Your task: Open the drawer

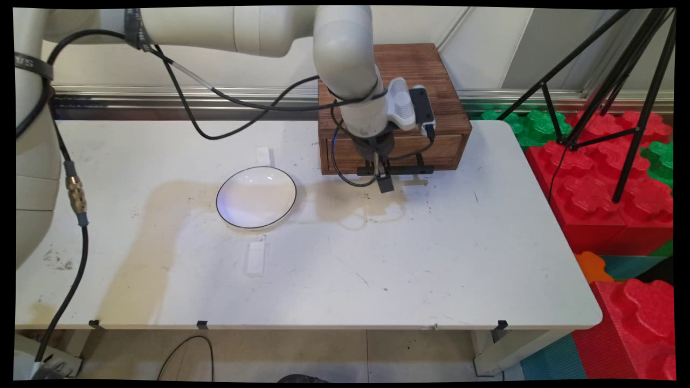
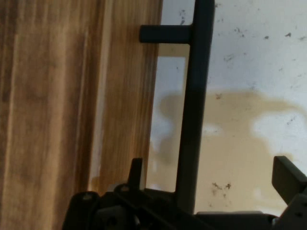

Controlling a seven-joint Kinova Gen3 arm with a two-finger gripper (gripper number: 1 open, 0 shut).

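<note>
Surface (image 1: 442, 258): white and stained; it carries the box and the plate.
Wooden drawer box (image 1: 399, 75): at the far edge, its front facing me.
Plate (image 1: 256, 196): white, empty, well left of the box.
Black handle bar (image 1: 395, 170): standing off the drawer front, leaving room for a finger behind it.
Gripper (image 1: 382, 175): released, fingers (image 2: 288, 175) astride the bar.

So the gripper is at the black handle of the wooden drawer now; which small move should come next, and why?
Probably close the fingers on the handle. The gripper is open, with the bar of the handle running between its fingers, in front of the wooden drawer box, so nothing grips the bar yet.
</note>
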